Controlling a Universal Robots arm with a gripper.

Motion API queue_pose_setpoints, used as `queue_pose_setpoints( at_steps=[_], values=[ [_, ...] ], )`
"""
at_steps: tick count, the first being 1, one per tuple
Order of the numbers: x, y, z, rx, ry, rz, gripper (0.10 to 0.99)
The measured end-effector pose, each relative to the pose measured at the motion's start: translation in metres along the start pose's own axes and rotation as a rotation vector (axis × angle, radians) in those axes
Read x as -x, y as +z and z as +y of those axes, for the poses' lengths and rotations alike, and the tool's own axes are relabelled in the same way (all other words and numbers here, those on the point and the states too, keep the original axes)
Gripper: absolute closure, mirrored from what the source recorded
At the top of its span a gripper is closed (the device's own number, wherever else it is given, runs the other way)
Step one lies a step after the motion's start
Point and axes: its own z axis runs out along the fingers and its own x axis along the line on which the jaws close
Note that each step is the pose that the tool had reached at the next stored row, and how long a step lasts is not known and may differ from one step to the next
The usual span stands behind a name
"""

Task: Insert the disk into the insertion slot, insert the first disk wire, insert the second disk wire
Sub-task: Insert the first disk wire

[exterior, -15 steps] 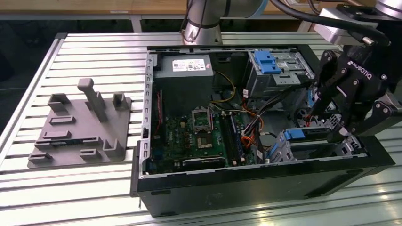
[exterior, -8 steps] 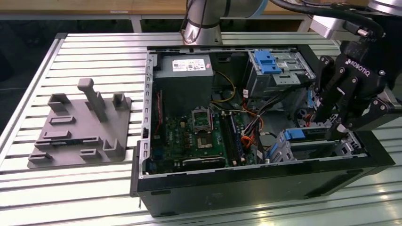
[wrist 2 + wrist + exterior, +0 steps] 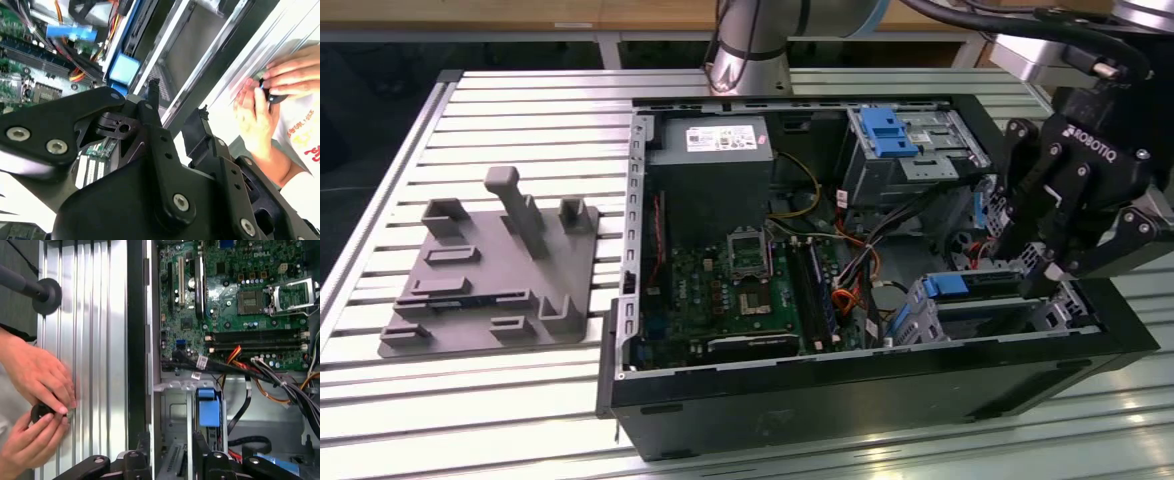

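Note:
My black gripper (image 3: 1034,275) hangs over the near right corner of the open computer case, right above the insertion slot (image 3: 958,318), a low silver perforated cage. Both wrist views show the gripper (image 3: 177,102) (image 3: 172,445) open, with only the cage and the case wall in the gap. The slot's perforated wall (image 3: 175,412) (image 3: 161,75) lies just past the fingertips. A bright blue strip of the disk's carrier (image 3: 991,269) (image 3: 126,30) (image 3: 280,463) shows at the cage beside the gripper. The arm hides only the disk's right end.
Loose orange, red and black cables (image 3: 854,270) (image 3: 260,375) run from the motherboard (image 3: 734,290) to the cage. A taller grey cage with a blue latch (image 3: 894,130) stands at the back. A person's hands (image 3: 35,390) (image 3: 265,100) hold a small black object beside the case. A grey fixture plate (image 3: 480,270) lies on the exterior view's left.

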Motion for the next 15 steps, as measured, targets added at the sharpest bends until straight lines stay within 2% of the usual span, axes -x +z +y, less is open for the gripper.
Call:
queue_pose_setpoints(
  at_steps=[2, 4, 13, 15],
  values=[
    [0.0002, -0.0005, -0.0082, 0.000, -0.003, -0.0011, 0.620],
    [0.0004, -0.0005, -0.0131, -0.001, -0.009, -0.0009, 0.620],
    [0.0019, 0.0010, -0.0159, -0.014, -0.068, 0.0026, 0.620],
    [0.0047, 0.0008, -0.0174, -0.014, -0.069, 0.0031, 0.620]
  ],
)
